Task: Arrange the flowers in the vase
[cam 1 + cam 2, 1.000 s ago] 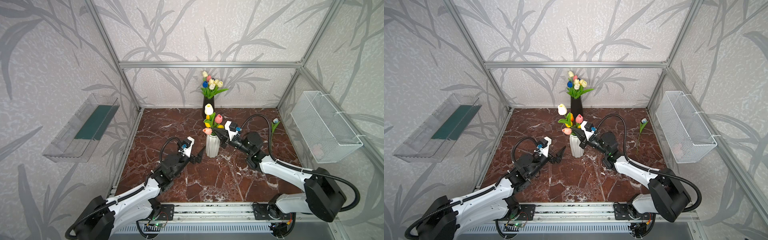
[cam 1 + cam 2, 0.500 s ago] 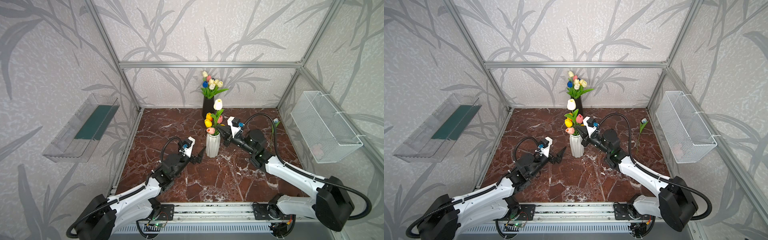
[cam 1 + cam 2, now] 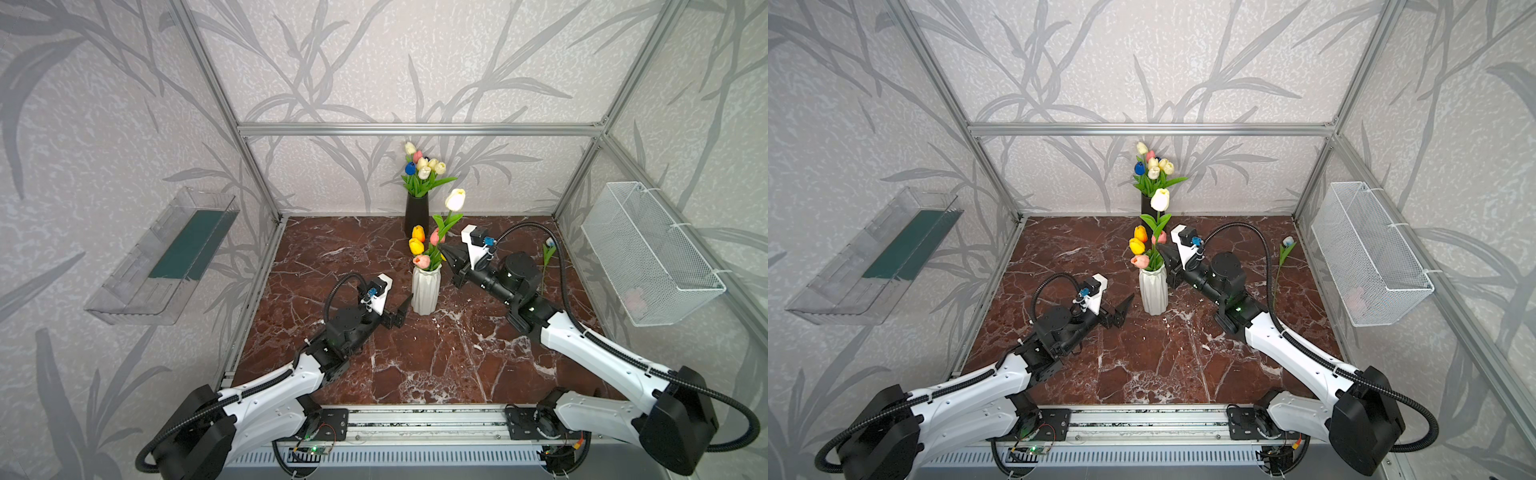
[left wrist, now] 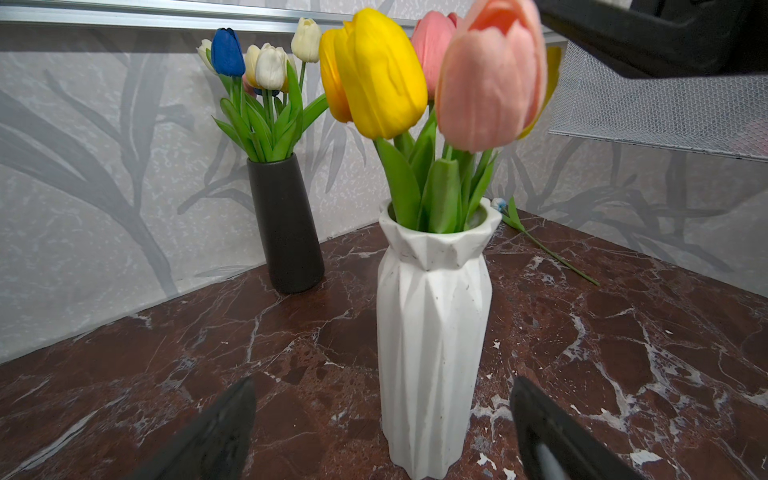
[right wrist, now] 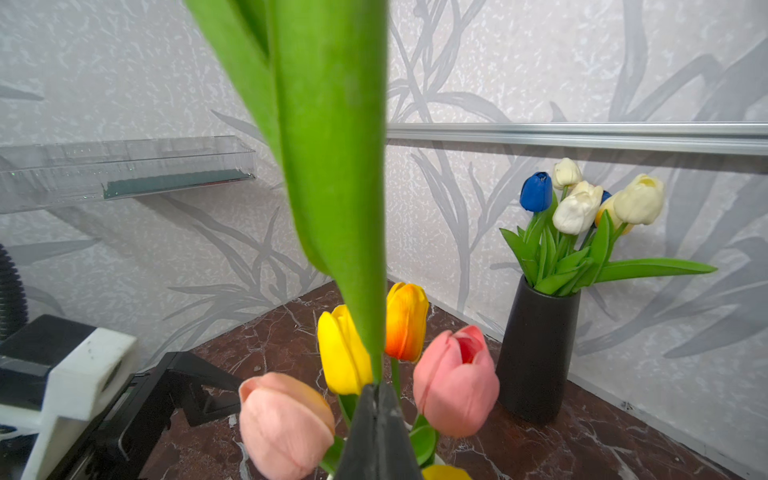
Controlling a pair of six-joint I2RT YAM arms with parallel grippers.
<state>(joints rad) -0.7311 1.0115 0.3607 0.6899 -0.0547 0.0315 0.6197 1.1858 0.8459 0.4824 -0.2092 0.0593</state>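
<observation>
Stem of white tulip [image 3: 455,199] sits pinched in right jaws by vase [image 3: 424,291] rim; left jaws wide.

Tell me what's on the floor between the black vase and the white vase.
Nothing. In the left wrist view, only bare marble floor lies between the black vase and the white vase.
</observation>
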